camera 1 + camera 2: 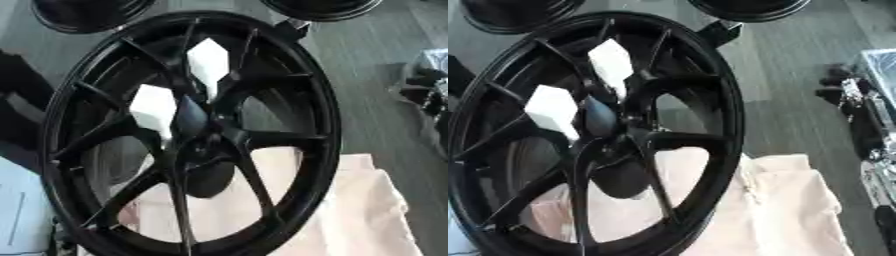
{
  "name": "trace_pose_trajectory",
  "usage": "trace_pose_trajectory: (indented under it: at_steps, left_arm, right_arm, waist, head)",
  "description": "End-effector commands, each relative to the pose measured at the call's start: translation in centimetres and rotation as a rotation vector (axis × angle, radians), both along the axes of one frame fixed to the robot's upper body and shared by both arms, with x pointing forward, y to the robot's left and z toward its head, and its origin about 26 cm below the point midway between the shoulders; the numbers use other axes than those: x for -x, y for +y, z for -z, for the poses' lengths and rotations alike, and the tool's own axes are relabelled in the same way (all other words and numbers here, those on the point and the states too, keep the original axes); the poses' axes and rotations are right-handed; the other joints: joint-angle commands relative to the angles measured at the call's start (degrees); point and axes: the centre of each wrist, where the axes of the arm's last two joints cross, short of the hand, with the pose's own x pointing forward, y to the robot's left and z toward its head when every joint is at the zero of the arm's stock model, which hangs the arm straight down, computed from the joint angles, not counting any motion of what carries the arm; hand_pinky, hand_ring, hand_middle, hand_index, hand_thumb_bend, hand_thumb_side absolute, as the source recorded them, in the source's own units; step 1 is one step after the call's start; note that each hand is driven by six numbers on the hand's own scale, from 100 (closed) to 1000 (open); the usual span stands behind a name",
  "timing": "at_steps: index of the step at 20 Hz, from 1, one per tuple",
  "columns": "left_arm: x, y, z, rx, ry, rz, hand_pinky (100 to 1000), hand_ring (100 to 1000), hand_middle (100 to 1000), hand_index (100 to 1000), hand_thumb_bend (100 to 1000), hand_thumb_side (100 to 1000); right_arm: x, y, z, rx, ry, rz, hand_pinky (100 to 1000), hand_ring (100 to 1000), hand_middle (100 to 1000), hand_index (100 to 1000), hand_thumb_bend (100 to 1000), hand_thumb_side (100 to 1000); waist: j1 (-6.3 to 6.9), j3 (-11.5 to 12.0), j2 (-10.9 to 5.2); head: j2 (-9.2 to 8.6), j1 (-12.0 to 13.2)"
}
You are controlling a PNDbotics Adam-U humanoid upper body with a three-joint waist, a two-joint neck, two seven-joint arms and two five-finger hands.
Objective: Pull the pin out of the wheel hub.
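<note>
Wheel hub (188, 135) upright on pale cloth (367, 210); pin indistinguishable; right robot hand visible.

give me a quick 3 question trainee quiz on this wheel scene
1. True or false: two white blocks sit between the spokes of the black wheel.
2. Multiple choice: what lies under the wheel's lower part? A) a pale pink cloth B) a green mat C) a metal tray
3. Short answer: is either robot hand clearly visible at the wheel's centre?

Key
1. True: an upper white block and a lower white block, both wedged near the hub.
2. A: the pale pink cloth.
3. No: neither hand is at the wheel's centre in either view.
</note>
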Motion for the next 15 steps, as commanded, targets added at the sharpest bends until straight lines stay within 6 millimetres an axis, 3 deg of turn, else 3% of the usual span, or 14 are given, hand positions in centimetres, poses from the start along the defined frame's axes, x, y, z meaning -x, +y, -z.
trace_pose_trajectory:
  at_steps: [1, 7, 15]
  left_arm:
    - [0.1, -2.3, 0.3, 0.096, -0.045, 0.029, 657, 706, 670, 702, 328, 681]
    - [-0.6, -6.4, 3.6, 0.284, -0.077, 0.086, 654, 711, 688, 710, 346, 681]
    - [-1.7, -9.3, 7.1, 0.457, -0.154, 0.101, 666, 739, 730, 744, 399, 656]
  right_arm:
    - [0.0, -0.2, -1.4, 0.018, -0.035, -0.003, 876, 724, 710, 825, 100, 764]
    - [-0.1, 0.0, -1.4, 0.009, -0.04, -0.007, 876, 724, 710, 824, 100, 762]
    - [-0.2, 0.2, -1.4, -0.001, -0.046, -0.01, 875, 722, 708, 823, 100, 759]
  waist:
    - [-0.19, 0.1, -1.37]
    - [-0.65, 0.05, -1.28]
    - [-1.05, 0.1, -1.2]
  head:
    - [-0.44, 0.51]
    - [-0.78, 0.92]
    - [-0.88, 1.66]
